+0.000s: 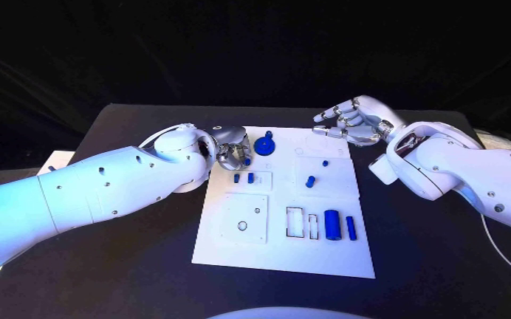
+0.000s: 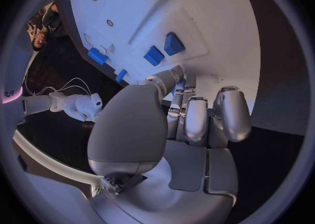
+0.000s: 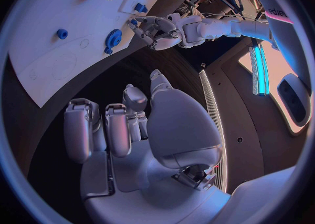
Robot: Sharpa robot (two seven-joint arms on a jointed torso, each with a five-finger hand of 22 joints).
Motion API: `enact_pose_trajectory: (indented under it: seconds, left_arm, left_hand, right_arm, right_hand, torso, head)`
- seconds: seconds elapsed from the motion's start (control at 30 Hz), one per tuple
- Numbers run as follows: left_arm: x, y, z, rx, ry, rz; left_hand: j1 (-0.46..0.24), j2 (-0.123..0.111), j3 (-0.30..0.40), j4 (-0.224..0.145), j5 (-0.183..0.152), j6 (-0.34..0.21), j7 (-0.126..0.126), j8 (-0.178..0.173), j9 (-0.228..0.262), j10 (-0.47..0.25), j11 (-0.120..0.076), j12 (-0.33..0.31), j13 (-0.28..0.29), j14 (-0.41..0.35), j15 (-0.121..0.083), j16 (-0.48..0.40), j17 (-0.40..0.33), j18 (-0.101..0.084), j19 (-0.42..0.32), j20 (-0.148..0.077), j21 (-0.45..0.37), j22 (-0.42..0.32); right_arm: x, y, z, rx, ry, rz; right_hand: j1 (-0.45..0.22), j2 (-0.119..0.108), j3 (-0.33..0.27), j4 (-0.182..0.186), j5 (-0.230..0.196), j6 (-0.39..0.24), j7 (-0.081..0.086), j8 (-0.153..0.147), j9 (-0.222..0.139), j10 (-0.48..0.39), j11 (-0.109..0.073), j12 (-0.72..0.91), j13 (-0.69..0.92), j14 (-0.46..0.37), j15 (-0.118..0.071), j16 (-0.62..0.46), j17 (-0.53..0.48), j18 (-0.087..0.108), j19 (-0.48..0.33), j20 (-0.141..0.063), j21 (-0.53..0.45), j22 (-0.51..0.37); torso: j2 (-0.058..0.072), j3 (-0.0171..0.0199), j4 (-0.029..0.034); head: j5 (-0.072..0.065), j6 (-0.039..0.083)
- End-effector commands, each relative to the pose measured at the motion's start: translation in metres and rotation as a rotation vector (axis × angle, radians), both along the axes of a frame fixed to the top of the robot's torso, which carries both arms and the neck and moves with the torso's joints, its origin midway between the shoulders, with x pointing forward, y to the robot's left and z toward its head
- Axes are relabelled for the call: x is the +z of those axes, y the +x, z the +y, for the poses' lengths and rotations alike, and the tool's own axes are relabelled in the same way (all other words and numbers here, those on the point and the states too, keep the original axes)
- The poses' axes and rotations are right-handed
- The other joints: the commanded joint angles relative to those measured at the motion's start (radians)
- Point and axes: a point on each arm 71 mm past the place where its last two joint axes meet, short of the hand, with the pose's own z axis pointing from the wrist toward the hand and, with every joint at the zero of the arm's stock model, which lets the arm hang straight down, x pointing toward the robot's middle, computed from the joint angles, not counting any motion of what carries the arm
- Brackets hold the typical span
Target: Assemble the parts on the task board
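The white task board (image 1: 279, 249) lies mid-table. On it are a blue gear-shaped part (image 1: 265, 144), two small blue blocks (image 1: 244, 179), two small blue pegs (image 1: 311, 182), a blue cylinder (image 1: 332, 224) and a blue bar (image 1: 351, 227). My left hand (image 1: 231, 148) hovers over the board's far left edge, fingers bent, beside the gear. A small blue bit (image 3: 134, 22) shows at its fingertips; I cannot tell whether it is held. The blocks (image 2: 164, 49) lie just nearer to me than its fingers (image 2: 197, 119). My right hand (image 1: 349, 122) hangs over the board's far right corner, fingers apart, holding nothing.
The black table (image 1: 426, 260) surrounds the board. Empty outlined recesses (image 1: 247, 218) mark the board's near left part, with slots (image 1: 297, 222) beside the cylinder. A white cable (image 1: 492, 234) runs along the table's right side.
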Motion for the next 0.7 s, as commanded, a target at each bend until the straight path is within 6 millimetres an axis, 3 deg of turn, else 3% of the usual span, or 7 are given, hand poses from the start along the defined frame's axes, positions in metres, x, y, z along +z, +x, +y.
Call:
enact_pose_trajectory:
  seconds: [0.03, 0.37, 0.57, 0.63, 0.7]
  left_arm:
    - [-0.0040, -0.0008, -0.0006, 0.001, 0.021, 0.027]
    - [-0.0058, -0.0004, 0.0004, 0.003, 0.036, 0.042]
    - [-0.0064, -0.0001, 0.0029, 0.010, 0.042, 0.047]
    - [-0.0062, 0.0002, 0.0046, 0.014, 0.042, 0.044]
    - [-0.0052, 0.0004, 0.0073, 0.020, 0.034, 0.034]
  left_hand:
    - [-0.015, -0.002, 0.006, 0.001, -0.002, -0.015, 0.002, -0.006, -0.005, -0.019, 0.001, -0.003, -0.002, 0.022, 0.009, -0.005, -0.003, -0.003, 0.003, 0.008, -0.011, 0.011]
    - [-0.035, -0.017, -0.002, 0.000, -0.003, -0.095, 0.001, -0.008, -0.036, -0.066, 0.006, -0.001, -0.002, 0.018, 0.014, -0.007, -0.017, 0.004, -0.009, 0.015, -0.048, -0.013]
    - [-0.037, -0.018, -0.005, -0.001, -0.003, -0.106, 0.002, -0.007, -0.040, -0.073, 0.007, -0.001, -0.002, 0.018, 0.014, -0.008, -0.021, 0.005, -0.010, 0.015, -0.053, -0.016]
    - [-0.037, -0.018, -0.005, -0.002, -0.003, -0.108, 0.003, -0.007, -0.041, -0.076, 0.008, -0.002, -0.002, 0.018, 0.014, -0.008, -0.021, 0.006, -0.010, 0.016, -0.054, -0.017]
    - [-0.037, -0.019, -0.006, -0.003, -0.003, -0.111, 0.004, -0.007, -0.042, -0.079, 0.009, -0.002, -0.003, 0.018, 0.015, -0.008, -0.022, 0.006, -0.010, 0.016, -0.056, -0.018]
  right_arm:
    - [-0.0005, -0.0005, 0.0014, 0.015, -0.003, 0.001]
    - [-0.0008, -0.0003, 0.0010, 0.014, -0.003, 0.000]
    - [-0.0020, 0.0003, -0.0006, 0.010, -0.012, 0.012]
    - [-0.0034, 0.0008, -0.0019, 0.007, -0.027, 0.023]
    - [-0.0052, 0.0017, -0.0039, 0.002, -0.061, 0.030]
  right_hand:
    - [0.004, 0.006, -0.008, 0.003, 0.006, 0.004, 0.000, 0.002, 0.002, -0.004, 0.000, 0.000, -0.001, 0.076, -0.001, -0.006, 0.137, 0.010, -0.007, 0.001, -0.005, 0.017]
    - [0.005, 0.007, -0.010, 0.004, 0.006, 0.004, 0.000, 0.002, 0.002, -0.005, 0.000, -0.003, -0.003, 0.076, -0.001, -0.009, 0.134, 0.011, -0.010, 0.001, -0.008, 0.013]
    - [0.006, 0.008, -0.011, 0.004, 0.006, 0.004, 0.001, 0.002, 0.002, -0.009, 0.000, -0.009, -0.008, 0.075, -0.001, -0.012, 0.130, 0.013, -0.015, 0.002, -0.013, 0.003]
    - [0.014, 0.010, -0.016, 0.003, 0.007, 0.002, 0.002, 0.002, 0.002, -0.038, 0.001, -0.061, -0.044, 0.071, 0.000, -0.019, 0.122, 0.017, -0.025, 0.002, -0.025, -0.013]
    - [0.037, 0.019, -0.021, -0.001, 0.008, 0.003, 0.002, 0.003, 0.003, -0.144, 0.002, -0.259, -0.184, 0.057, 0.001, -0.055, 0.081, 0.018, -0.029, 0.003, -0.031, -0.020]
  torso:
    - [0.000, 0.0001, 0.0002]
    - [0.000, 0.0001, 0.0004]
    - [0.000, 0.0000, -0.0006]
    - [0.000, 0.0000, -0.0006]
    - [0.000, -0.0005, -0.0006]
  head:
    - [0.000, -0.001]
    - [0.000, 0.000]
    - [0.000, 0.003]
    - [0.000, 0.003]
    - [-0.001, 0.005]
